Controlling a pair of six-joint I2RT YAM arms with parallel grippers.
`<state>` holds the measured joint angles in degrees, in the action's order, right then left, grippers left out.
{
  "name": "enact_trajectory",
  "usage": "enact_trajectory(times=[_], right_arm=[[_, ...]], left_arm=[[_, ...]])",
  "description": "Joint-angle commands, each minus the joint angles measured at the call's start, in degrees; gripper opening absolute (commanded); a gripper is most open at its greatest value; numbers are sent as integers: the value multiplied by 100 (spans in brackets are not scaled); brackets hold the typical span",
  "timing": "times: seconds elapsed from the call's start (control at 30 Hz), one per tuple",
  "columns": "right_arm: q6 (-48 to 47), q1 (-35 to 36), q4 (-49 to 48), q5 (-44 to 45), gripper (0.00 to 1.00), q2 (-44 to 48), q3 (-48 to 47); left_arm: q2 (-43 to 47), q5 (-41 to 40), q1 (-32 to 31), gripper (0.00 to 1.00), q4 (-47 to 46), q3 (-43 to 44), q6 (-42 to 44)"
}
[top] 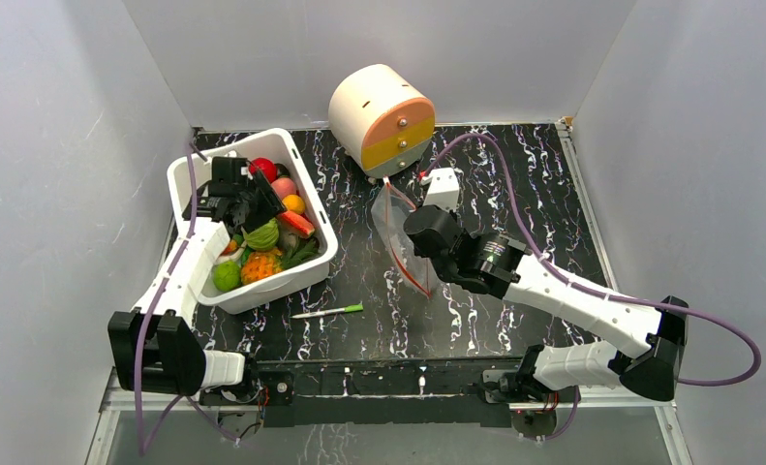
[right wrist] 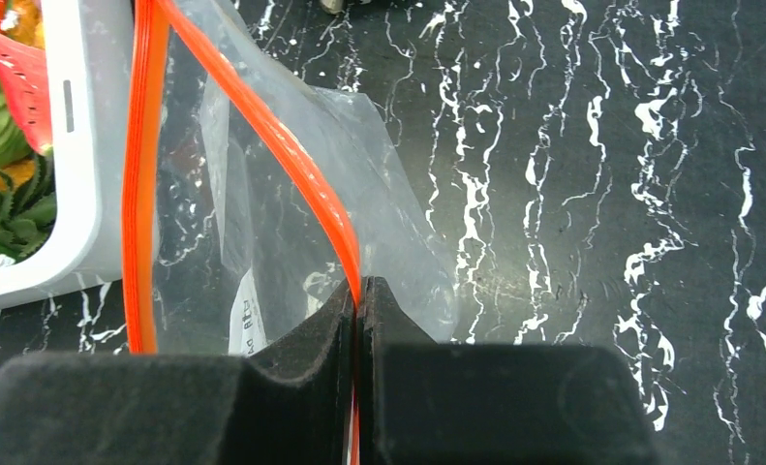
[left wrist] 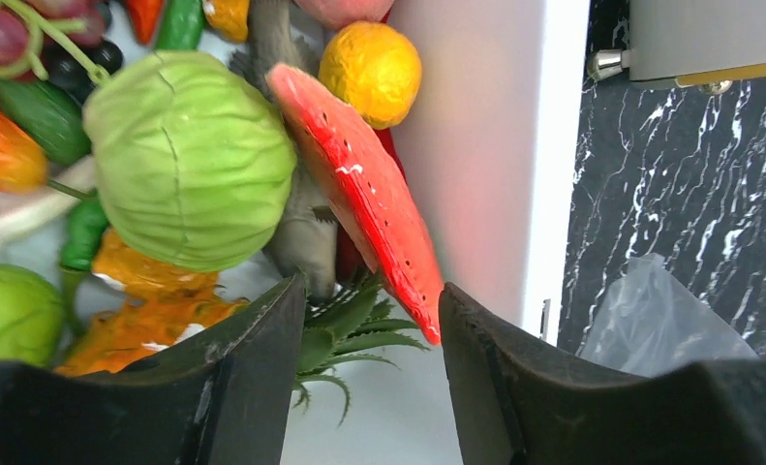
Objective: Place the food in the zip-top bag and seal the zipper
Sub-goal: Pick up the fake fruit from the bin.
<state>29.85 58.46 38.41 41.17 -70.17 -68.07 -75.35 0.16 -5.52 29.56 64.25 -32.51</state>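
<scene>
White right arm (top: 572,291), raised, angles leftward, end effector (right wrist: 357,300) pinching zipper (right wrist: 291,155).

On the black marbled table (top: 379,329) lie a white bin (top: 282,283), drawer box (top: 383,116) and stick (top: 328,311).

White bin (top: 284,281) — stick (top: 328,311) (green-tipped) nearby

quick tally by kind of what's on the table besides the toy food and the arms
white bin: 1
zip-top bag: 1
white-and-green stick: 1
round cream box with orange and yellow drawers: 1
total: 4
</scene>
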Motion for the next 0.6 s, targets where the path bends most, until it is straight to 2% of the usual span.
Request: enact_trajectory(times=[0.0, 0.27, 0.57], right_arm=[[-67, -19, -522, -95, 0, 113, -13], [-49, -24, -613, -182, 0, 184, 140], [-58, -19, -567, -82, 0, 213, 123]], left_arm=[[7, 92, -11, 50, -435, -349, -1037], [-102, 20, -11, 45, -858, -642, -1422], [-654, 458, -11, 41, -1229, -655, -1487]])
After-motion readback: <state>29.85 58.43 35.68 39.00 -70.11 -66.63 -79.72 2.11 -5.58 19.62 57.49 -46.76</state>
